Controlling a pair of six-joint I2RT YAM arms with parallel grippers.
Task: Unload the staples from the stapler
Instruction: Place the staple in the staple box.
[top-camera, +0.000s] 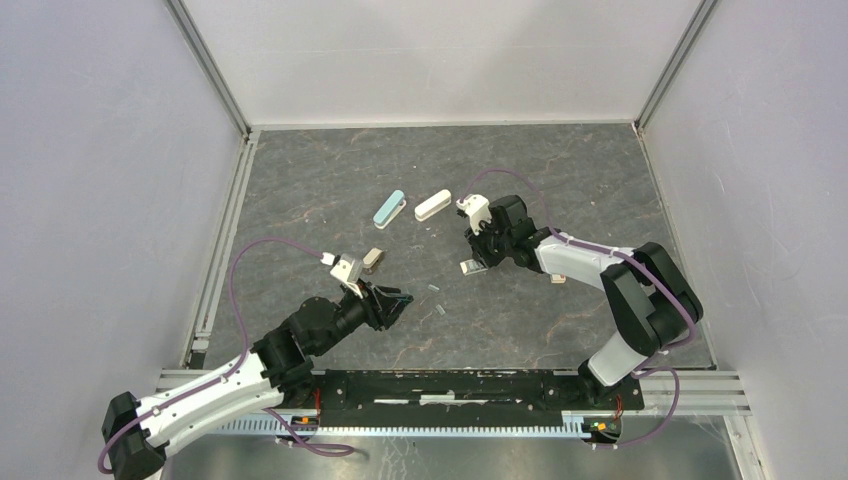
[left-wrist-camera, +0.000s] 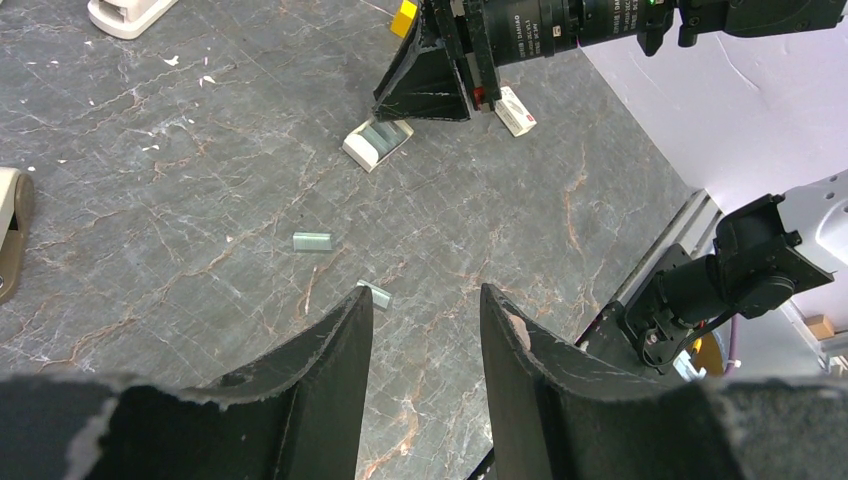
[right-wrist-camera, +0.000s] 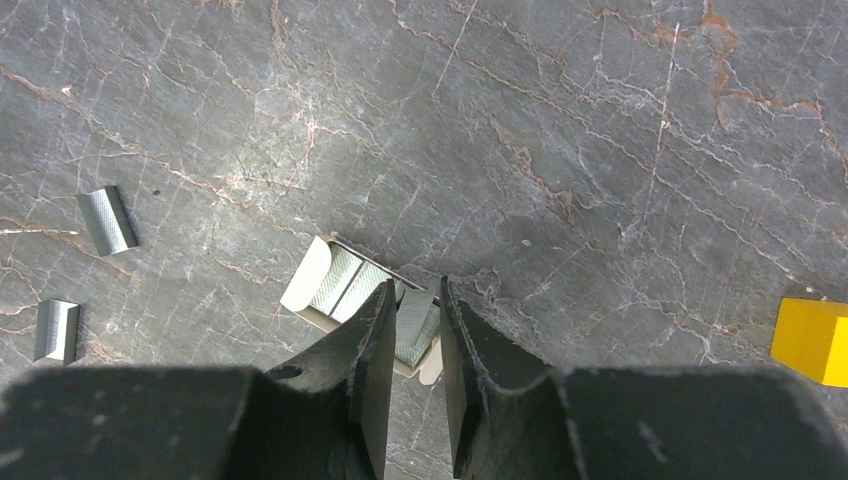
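Marble tabletop (top-camera: 300, 180) centre: right gripper (right-wrist-camera: 416, 296) straddles staples (right-wrist-camera: 415, 330) in the small box (right-wrist-camera: 310, 276), grip uncertain, seemingly boxing them; left gripper (left-wrist-camera: 425, 300) apart, empty. Next: collect 2 loose strips (left-wrist-camera: 313, 241).

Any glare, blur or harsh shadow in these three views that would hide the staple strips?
Top external: soft even light, no glare, but the staples are specks. Left wrist: table and strips sharp; left gripper dark, slightly soft. Right wrist: pale sheen on the stone, strips legible; right gripper nearly black.
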